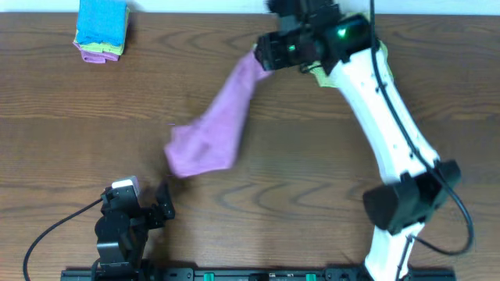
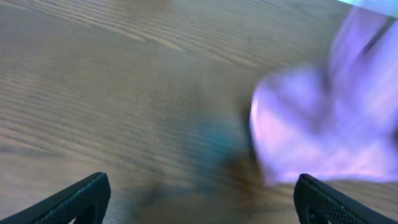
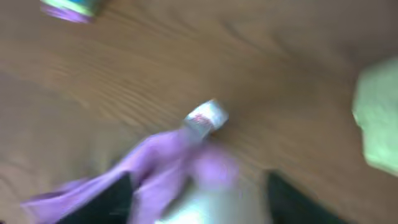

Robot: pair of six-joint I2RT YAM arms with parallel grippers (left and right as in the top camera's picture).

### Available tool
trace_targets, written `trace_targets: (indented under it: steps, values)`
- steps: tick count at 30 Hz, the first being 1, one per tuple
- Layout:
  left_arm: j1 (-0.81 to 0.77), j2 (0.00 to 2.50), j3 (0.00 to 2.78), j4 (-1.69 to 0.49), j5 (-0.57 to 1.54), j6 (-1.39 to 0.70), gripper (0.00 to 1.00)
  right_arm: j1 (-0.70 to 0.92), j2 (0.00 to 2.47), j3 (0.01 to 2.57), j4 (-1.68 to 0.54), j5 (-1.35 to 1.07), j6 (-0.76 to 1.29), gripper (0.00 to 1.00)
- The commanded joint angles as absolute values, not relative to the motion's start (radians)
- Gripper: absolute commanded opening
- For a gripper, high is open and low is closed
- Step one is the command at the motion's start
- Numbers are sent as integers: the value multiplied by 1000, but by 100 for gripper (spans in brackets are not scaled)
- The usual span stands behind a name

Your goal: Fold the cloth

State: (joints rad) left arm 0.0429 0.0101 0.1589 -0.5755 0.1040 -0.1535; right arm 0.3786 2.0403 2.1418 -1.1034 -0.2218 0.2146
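At the opening right hand [image 1: 259, 56], the cloth [image 1: 212, 133] is partly hidden.

Desk [image 1: 312, 172]: brown wood-grain surface, grain running left to right.

Far left corner: a stack of folded cloths [image 1: 101, 27] lies flat, blue on top with yellow-green and pink layers beneath.

Far side, right of centre: a pale green cloth [image 1: 319, 74], mostly hidden under the right arm.

Centre: the purple cloth [image 1: 211, 133]. Its bunched lower end sits at desk level, contact not confirmable. Its upper end is in the air at the opening right claw [image 1: 262, 55].

Near left: a black cable [image 1: 48, 229] loops over the surface.
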Motion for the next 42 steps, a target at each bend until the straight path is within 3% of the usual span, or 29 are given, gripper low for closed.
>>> trace_targets:
  steps: [1, 9, 15, 19, 21, 42]
  values:
    - [39, 4, 151, -575, 97, -154, 95, 366, 2074, 2144, -1148, -228, 245, 99]
    - [39, 4, 151, -575, 97, -154, 95, 430, 2088, 2139, -1277, -133, 24, 100]
    - [39, 4, 151, -575, 97, -154, 95, 529, 2140, 2081, -1309, -101, -43, 94]
    - [39, 4, 151, -575, 97, -154, 95, 566, 2182, 2018, -1297, -106, -41, 67]
    - [39, 4, 151, -575, 97, -154, 95, 574, 2200, 1994, -1282, -110, -38, 62]
    - [39, 4, 151, -575, 97, -154, 95, 637, 2348, 1980, -1151, -116, -39, 58]
